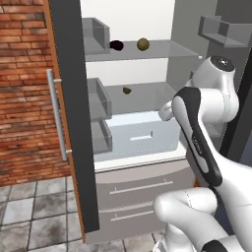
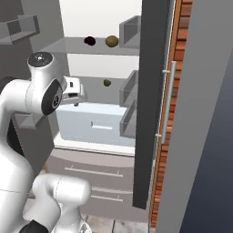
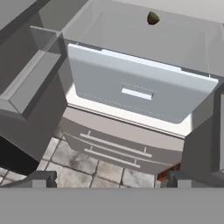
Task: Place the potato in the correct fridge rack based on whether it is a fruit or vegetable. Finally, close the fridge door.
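Note:
The potato (image 1: pixel 143 44) (image 2: pixel 112 41), a rounded olive-tan lump, lies on the higher fridge rack (image 1: pixel 165 50) (image 2: pixel 68 45), next to a near-black item (image 1: pixel 116 45). My gripper (image 2: pixel 76 96) (image 3: pixel 111 180) hovers well below that rack, in front of the white drawer box (image 3: pixel 140 87). It is open and holds nothing. Both fridge doors stand wide open. One fridge door (image 1: pixel 74 123) (image 2: pixel 152 113) shows edge-on with its vertical bar handle (image 1: pixel 56 113). The other door's grey bins (image 1: pixel 221 29) (image 3: pixel 30 83) show beside my arm.
A smaller dark-olive item (image 1: pixel 127 90) (image 3: pixel 153 18) sits on the lower shelf. Grey bins (image 1: pixel 98 103) jut inward from the open door. Low drawer fronts (image 3: pixel 113 146) with horizontal handles lie under the compartment. A brick wall (image 1: pixel 24 98) and a tiled floor (image 1: pixel 29 216) flank the fridge.

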